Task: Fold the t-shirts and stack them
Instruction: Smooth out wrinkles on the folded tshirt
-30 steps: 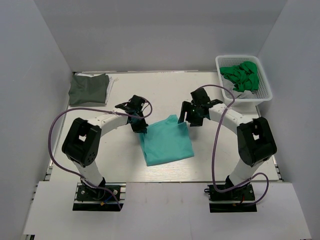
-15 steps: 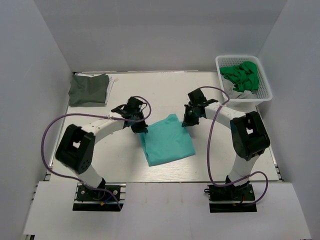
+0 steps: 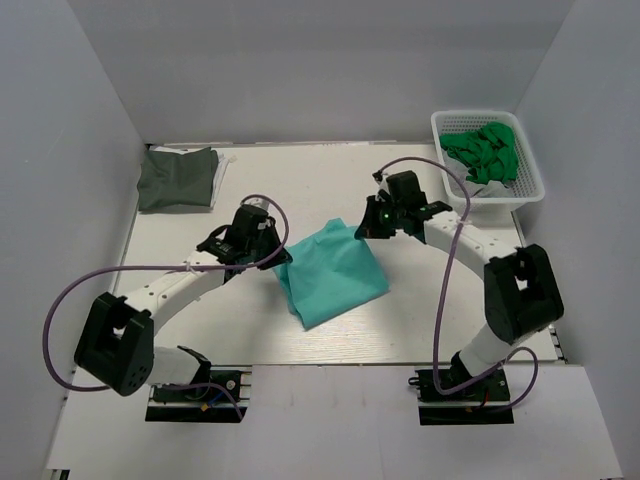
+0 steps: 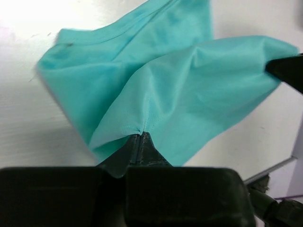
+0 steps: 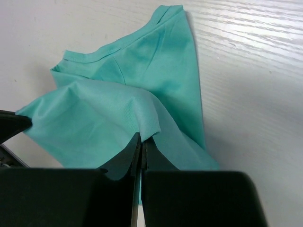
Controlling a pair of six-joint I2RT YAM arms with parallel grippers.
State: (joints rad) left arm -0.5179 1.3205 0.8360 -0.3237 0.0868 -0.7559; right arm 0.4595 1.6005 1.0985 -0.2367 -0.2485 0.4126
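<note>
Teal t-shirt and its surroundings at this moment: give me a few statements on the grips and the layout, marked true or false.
1. Both the left gripper and the right gripper are shut on the teal t-shirt. True.
2. The dark grey-olive t-shirt lies in the basket. False: it lies at the table's far left corner; the basket holds green cloth.
3. The teal t-shirt lies flat and untouched. False: its pinched layer is tented up between the grippers.
4. The basket stands at the far right. True.
</note>
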